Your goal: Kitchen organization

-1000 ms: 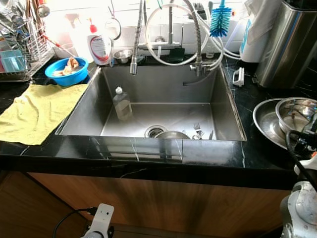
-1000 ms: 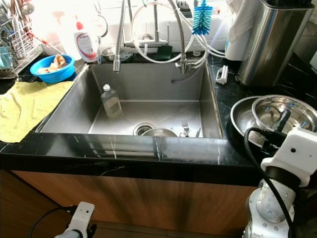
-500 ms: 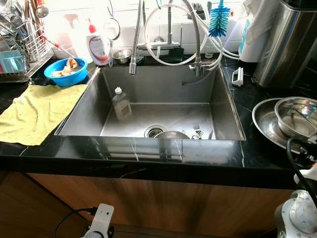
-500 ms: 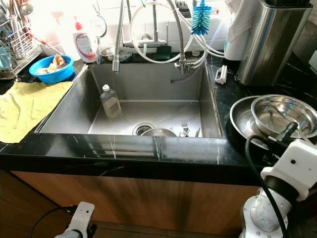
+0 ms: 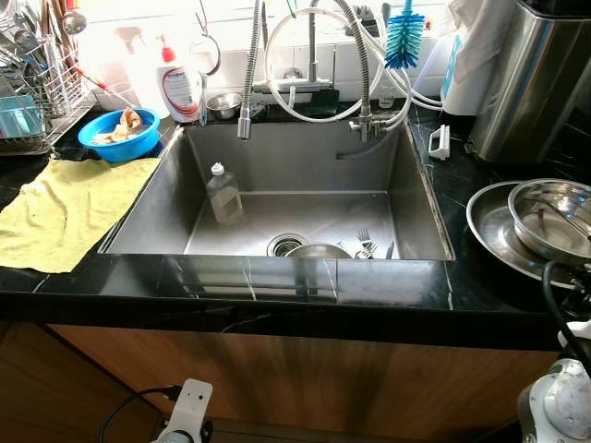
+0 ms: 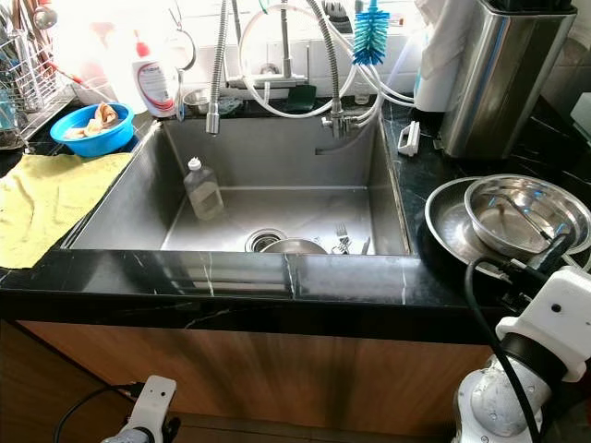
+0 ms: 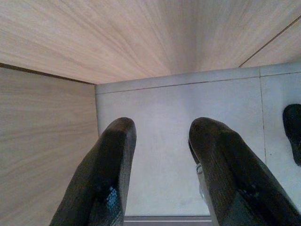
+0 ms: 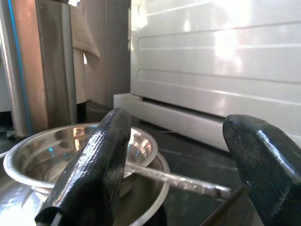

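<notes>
Little looks done: a soap bottle [image 5: 224,193] and fork [image 5: 365,242] lie in the sink [image 5: 420,198]; right gripper [image 8: 176,174] spread beside the steel bowls [image 6: 517,214], left gripper [image 7: 162,165] parted, idle.

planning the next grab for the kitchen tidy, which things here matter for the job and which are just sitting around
Job in hand:
- steel bowls, stacked on the counter
- right gripper, open, aimed at the bowls
- sink with fork and clear bottle

Lying about:
- yellow cloth
- blue bowl
- soap bottle
- blue brush
- left gripper, idle, open well above the floor
</notes>
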{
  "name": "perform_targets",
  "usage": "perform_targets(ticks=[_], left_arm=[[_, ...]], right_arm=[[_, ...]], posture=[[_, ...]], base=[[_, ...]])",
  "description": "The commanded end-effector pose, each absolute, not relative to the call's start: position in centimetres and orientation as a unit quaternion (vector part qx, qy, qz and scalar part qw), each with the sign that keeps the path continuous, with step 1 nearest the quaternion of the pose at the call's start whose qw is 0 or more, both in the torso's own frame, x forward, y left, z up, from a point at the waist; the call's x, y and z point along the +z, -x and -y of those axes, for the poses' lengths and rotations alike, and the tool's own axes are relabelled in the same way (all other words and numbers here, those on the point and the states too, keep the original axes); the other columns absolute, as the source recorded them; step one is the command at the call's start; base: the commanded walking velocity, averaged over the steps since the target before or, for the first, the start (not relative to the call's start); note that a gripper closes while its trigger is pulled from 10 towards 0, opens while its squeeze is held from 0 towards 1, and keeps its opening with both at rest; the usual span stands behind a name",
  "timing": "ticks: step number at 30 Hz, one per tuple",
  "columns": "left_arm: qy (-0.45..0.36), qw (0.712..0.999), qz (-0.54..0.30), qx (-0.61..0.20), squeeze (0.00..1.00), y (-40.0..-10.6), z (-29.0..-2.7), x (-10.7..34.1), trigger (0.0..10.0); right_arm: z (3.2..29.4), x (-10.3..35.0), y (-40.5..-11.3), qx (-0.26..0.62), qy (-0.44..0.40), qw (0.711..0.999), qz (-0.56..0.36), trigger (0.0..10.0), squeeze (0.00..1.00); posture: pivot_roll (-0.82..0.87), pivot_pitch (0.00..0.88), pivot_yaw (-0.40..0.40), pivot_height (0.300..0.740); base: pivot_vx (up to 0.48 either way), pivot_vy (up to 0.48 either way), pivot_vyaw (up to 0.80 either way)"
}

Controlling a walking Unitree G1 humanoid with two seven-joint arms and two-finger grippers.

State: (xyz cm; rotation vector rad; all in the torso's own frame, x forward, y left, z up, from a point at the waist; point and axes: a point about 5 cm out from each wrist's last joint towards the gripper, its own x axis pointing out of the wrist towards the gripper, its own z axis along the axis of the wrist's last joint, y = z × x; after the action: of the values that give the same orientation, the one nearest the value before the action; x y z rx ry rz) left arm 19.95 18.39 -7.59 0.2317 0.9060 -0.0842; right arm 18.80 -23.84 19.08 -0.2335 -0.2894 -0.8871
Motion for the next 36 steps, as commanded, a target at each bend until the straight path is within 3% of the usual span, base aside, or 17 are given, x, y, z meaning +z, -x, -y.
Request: perform_targets(ticks=[1,18,22,24,28,33,36], left_arm=[[-0.124,0.888,-0.44,-0.043,0.0,-19.6,-18.8,-7.7,10.0],[-0.124,0.888,-0.44,-0.043,0.0,-19.6,-18.9,-7.7,10.0],[-0.124,0.888,-0.44,-0.043,0.0,-19.6,-18.9,-7.7,10.0],[-0.124,0.889,-0.44,-0.043,0.0,-19.7,-18.9,-7.7,10.0],[-0.123,0.889,-0.439,-0.043,0.0,-19.7,-18.9,-7.7,10.0],[-0.124,0.889,-0.439,-0.043,0.0,-19.7,-18.8,-7.7,10.0],[-0.124,0.889,-0.439,-0.043,0.0,-19.7,-18.9,-7.7,10.0]], right_arm=[[23.9,19.8,-18.4,-0.442,0.106,0.877,0.156,10.0,0.0],[24.9,18.2,-17.5,-0.484,0.052,0.866,0.119,10.0,0.0],[23.9,18.9,-18.6,-0.419,0.071,0.895,0.133,10.0,0.0],[23.1,20.6,-19.0,-0.359,0.127,0.908,0.175,10.0,0.0],[22.9,22.9,-18.7,-0.311,0.198,0.902,0.223,10.0,0.0],[23.6,24.4,-18.6,-0.285,0.189,0.911,0.232,10.0,0.0],[23.1,25.1,-19.1,-0.214,0.231,0.919,0.236,10.0,0.0]], posture=[[-0.22,0.0,0.091,0.74],[-0.21,0.0,0.089,0.74],[-0.22,0.0,0.09,0.74],[-0.22,0.0,0.09,0.74],[-0.22,0.0,0.09,0.74],[-0.22,0.0,0.091,0.74],[-0.23,0.0,0.094,0.74]], base=[[0.0,0.0,0.0],[0.0,0.0,0.0],[0.0,0.0,0.0],[0.0,0.0,0.0],[0.0,0.0,0.0],[0.0,0.0,0.0],[0.0,0.0,0.0]])
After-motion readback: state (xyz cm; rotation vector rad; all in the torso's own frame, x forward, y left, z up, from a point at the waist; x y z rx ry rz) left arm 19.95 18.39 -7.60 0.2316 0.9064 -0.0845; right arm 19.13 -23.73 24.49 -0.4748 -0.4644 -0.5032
